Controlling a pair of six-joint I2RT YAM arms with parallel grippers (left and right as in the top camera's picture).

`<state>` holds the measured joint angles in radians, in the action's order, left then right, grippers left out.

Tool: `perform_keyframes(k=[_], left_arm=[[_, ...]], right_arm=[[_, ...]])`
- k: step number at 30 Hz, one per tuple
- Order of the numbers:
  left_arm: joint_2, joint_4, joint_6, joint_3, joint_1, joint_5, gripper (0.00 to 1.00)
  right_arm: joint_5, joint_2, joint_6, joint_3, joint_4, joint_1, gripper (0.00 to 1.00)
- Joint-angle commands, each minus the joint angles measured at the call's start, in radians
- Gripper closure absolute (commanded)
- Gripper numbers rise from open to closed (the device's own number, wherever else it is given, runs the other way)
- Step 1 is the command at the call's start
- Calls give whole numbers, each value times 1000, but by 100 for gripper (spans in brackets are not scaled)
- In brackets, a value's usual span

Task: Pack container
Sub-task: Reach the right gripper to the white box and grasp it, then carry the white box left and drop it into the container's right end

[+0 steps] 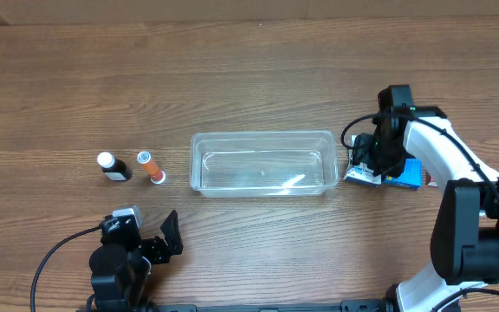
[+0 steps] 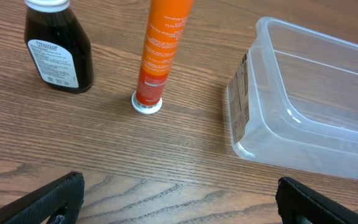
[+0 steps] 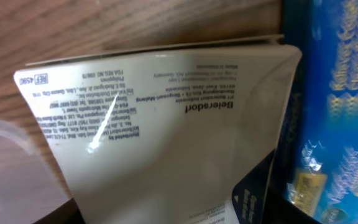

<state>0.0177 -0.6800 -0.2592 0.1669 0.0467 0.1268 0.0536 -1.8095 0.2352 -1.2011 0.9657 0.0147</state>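
Far left: left gripper (image 1: 150, 241) sat at the near edge of the table (image 1: 258, 69), about 7 o'clock of the container (image 1: 262, 162), jaws spread wide, nothing in them. At its 12 o'clock, well apart from it, dark bottle (image 1: 111, 165) and orange tube (image 1: 152, 167) stood upright, near each other but not touching, tube cap-down. The container lay mid-scene, empty, long axis running 9 to 3, left short end near the tube.

The right gripper (image 1: 368, 161) was down over a white carton (image 1: 360, 174) just off the container's right short end. A blue carton (image 1: 408, 173) sat at the white one's 3 o'clock, touching or nearly. The wrist view was filled by the white carton's printed face and only the fingertips showed, one either side of it, so the jaws were part open around it, but I couldn't tell whether they held it.

Key relation: the container lay at 9 o'clock of the right gripper, end-on. The carton likely needs a lift and a short carry toward 9 over the rim. The right arm was far nearer for that; the left arm was nearer the bottle and tube.
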Motion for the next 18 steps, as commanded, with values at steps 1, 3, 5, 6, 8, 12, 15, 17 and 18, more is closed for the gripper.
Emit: perform_keyframes(k=[1,3,5,6,8,12,15,17,18], left_arm=[[-9,4,-10,-6,5,-7,0],[-9,4,-10,-6,5,-7,0],[-9,4,-10,-6,5,-7,0],[-9,4,-10,-6,5,-7,0],[-9,4,-10,-6,5,-7,0],[-9,4,-10,-6,5,-7,0],[-9,4,-10,-6,5,-7,0],[-9,4,-10,-6,5,-7,0],[-9,4,-10,-6,5,-7,0]], right_arm=[[-11,35,5,-154,72,5,42],[-11,69,5,-222,140,5,44],[-7,112,5,-275,206,8,45],[-5,134,5,-293,230,13,45],[30,203,5,-313,279,48,45],[79,265,27,-311,320,162,45],[79,259,94,-273,291,300,45],[78,257,144,-223,224,380,44],[72,257,166,-200,193,404,44]])
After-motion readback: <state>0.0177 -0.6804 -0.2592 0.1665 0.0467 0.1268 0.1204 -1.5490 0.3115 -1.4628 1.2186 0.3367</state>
